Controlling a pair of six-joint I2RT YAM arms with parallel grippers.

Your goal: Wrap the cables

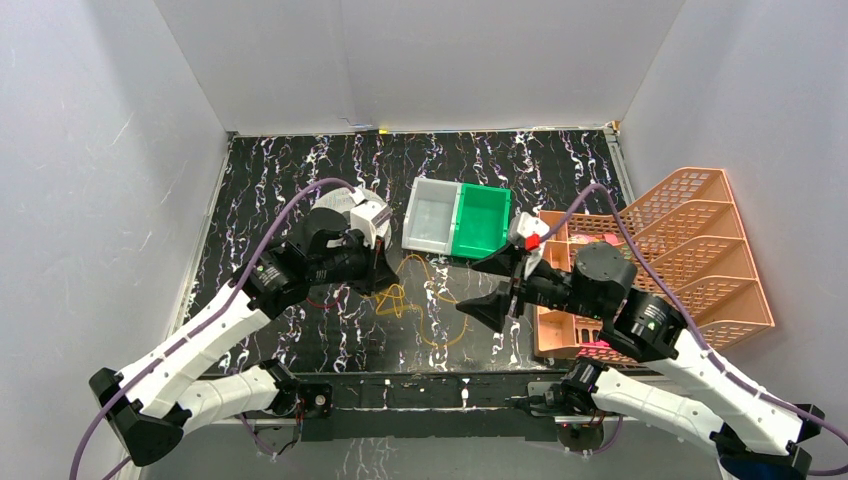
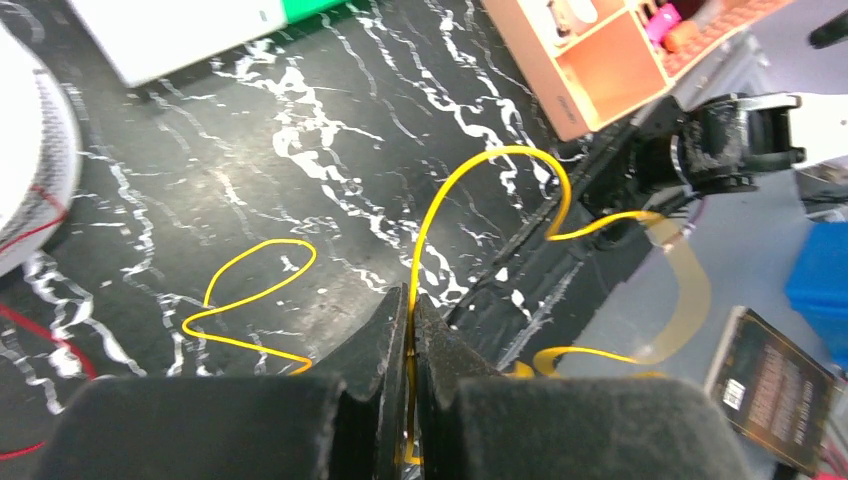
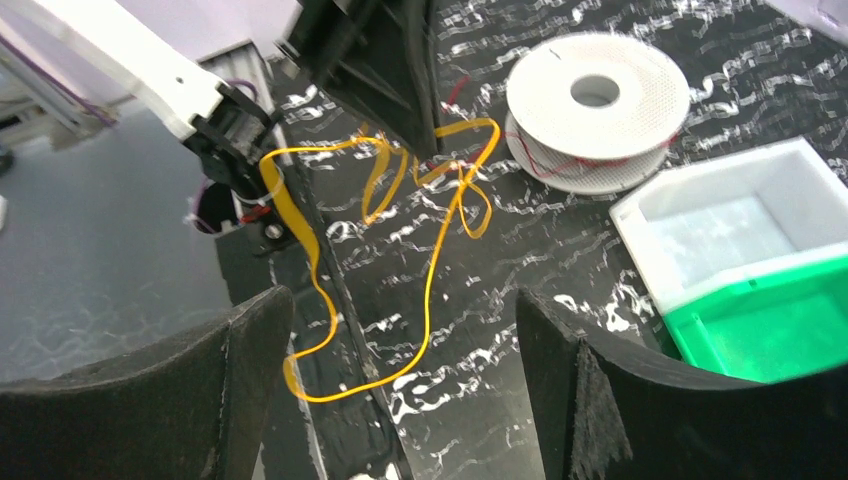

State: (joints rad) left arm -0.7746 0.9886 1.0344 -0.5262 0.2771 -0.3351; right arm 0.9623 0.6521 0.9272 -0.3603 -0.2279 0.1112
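A thin yellow cable (image 1: 400, 298) lies in loose loops on the black marbled table, short of the front edge (image 3: 300, 385). My left gripper (image 1: 385, 278) is shut on this yellow cable (image 2: 440, 200), which runs up out of its closed tips (image 2: 410, 295). The white spool (image 3: 640, 100) lies flat behind the left gripper, mostly hidden by that arm in the top view. A thin red cable (image 2: 30, 340) runs from it. My right gripper (image 1: 472, 285) stands wide open to the right of the loops, with nothing between its fingers (image 3: 400, 300).
A white bin (image 1: 435, 215) and a green bin (image 1: 482, 220) stand side by side at the back centre. An orange mesh organizer (image 1: 690, 250) fills the right side. The table's front edge (image 1: 440, 385) runs just beyond the cable loops.
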